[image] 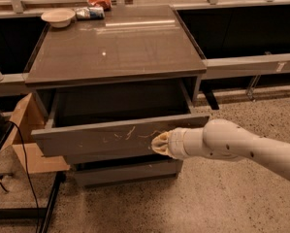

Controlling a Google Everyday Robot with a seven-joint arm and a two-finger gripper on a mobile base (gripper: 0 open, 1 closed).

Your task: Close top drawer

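Note:
The top drawer [105, 139] of a grey cabinet stands pulled out toward me, its dark inside showing. Its flat front panel has pale whitish scratches near the middle. My gripper [159, 143] sits at the end of a white arm coming in from the right. Its tip is just short of the drawer front, just right of the scratches.
The cabinet top [115, 42] holds a white bowl [57, 17] and snack packets [93, 8] at the back. A lower drawer front [127, 171] sits beneath. A cardboard box [23, 135] and a black cable [25, 164] lie at the left. Speckled floor [193, 203] spreads to the right.

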